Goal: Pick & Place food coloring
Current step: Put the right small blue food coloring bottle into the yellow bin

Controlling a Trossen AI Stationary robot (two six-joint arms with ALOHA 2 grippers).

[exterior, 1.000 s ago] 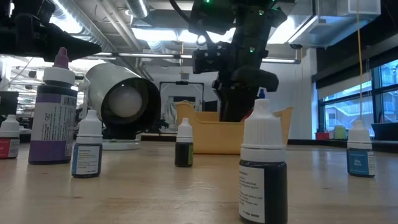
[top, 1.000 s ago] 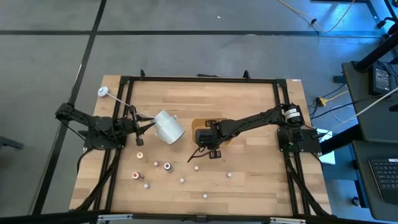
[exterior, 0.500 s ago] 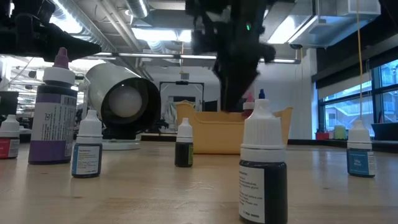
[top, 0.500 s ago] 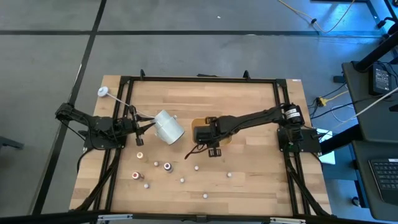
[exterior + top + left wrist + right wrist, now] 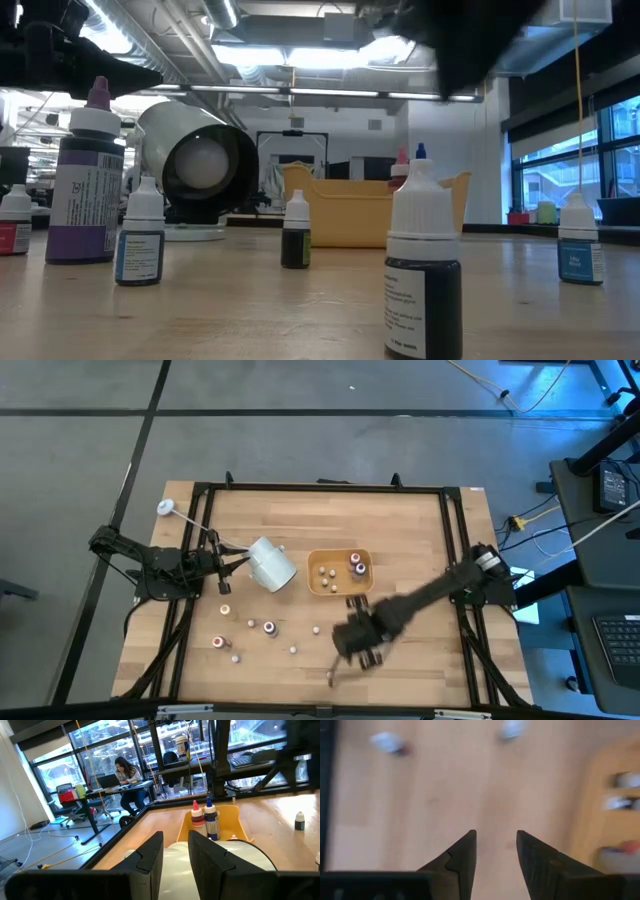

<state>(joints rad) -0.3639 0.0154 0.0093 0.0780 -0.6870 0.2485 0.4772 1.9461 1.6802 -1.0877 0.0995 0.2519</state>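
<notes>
At nine o'clock the left gripper (image 5: 232, 559) hovers at the white lamp (image 5: 271, 563). Food coloring bottles (image 5: 270, 628) scatter at six o'clock, others in the tray (image 5: 340, 572). Light, rigid and tippy, they probably suit a body-level pinch; the right gripper (image 5: 358, 644), fingers apart and empty, hovers there.

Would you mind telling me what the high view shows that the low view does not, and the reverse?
Only the high view shows both arms whole: the left gripper at the white lamp, the right gripper over bare wood near the table's front edge, and the bottles standing inside the orange tray.

Only the low view shows the labels on the bottles, such as the tall purple bottle, and the room behind.

Both show the tilted lamp head, the tray, and loose bottles standing on the table.
</notes>
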